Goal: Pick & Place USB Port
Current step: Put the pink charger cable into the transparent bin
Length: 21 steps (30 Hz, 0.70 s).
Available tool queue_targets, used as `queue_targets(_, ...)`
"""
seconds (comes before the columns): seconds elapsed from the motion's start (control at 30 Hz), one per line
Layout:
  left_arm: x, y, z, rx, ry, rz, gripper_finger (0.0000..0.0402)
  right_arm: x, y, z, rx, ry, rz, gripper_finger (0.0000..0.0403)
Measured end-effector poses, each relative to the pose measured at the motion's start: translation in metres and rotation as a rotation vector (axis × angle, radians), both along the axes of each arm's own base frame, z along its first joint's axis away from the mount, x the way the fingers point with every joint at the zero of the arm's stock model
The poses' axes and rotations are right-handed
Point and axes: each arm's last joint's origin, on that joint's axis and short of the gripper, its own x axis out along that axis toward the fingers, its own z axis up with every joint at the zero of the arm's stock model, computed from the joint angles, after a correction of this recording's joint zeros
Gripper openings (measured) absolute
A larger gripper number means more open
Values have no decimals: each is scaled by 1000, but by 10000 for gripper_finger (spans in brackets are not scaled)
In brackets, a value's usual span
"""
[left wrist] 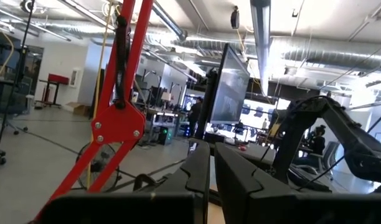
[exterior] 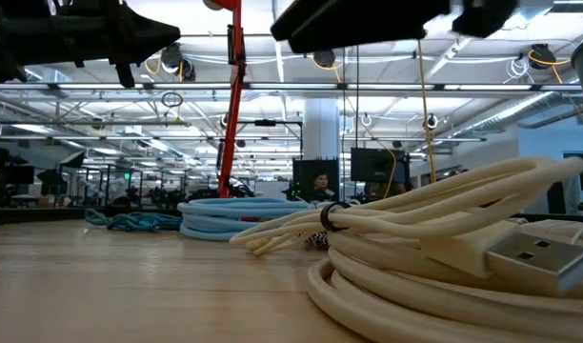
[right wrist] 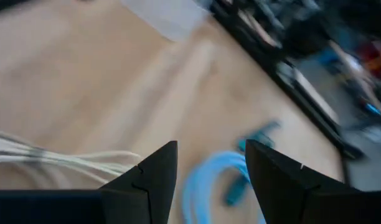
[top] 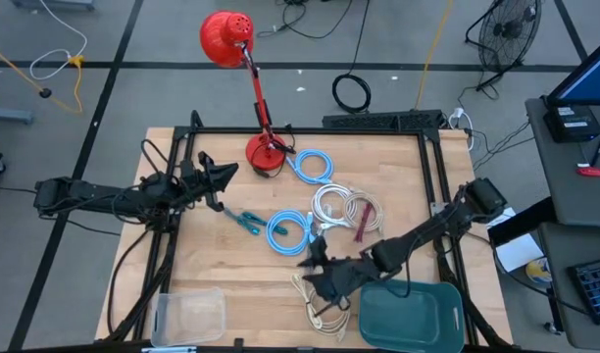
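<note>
Several coiled USB cables lie on the wooden table: a light blue coil [top: 310,165] by the lamp base, a white coil [top: 331,204], a beige coil [top: 365,212] with a dark red tie, a blue coil [top: 288,230], and a cream bundle [top: 320,306] near the front edge. The cream bundle's metal USB plug [exterior: 534,257] shows in the low view. My right gripper [top: 308,263] hovers open above the table between the blue coil [right wrist: 206,183] and the cream bundle [right wrist: 47,158], touching nothing. My left gripper [top: 231,172] waits shut, raised over the table's left part.
A red desk lamp [top: 266,152] stands at the table's far middle. A teal cable [top: 243,221] lies left of the blue coil. A dark green bin [top: 410,316] sits at the front right and a clear container [top: 187,316] at the front left. Bare wood lies front centre-left.
</note>
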Motion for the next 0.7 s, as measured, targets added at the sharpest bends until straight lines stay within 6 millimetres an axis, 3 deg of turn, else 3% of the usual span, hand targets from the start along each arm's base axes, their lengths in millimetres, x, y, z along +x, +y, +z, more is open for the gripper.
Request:
queue_targets(0.27, 0, 0, -1, -6, 5, -3, 26, 5, -66, -13, 6, 37, -444, 183)
queue_targets(0.57, 0, 0, -1, -7, 4, -4, 26, 0, -136, -45, 230, 132, -698, 183)
queue_targets(0.7, 0, 0, -1, -7, 6, -4, 26, -8, -153, -45, 240, 160, -813, 183)
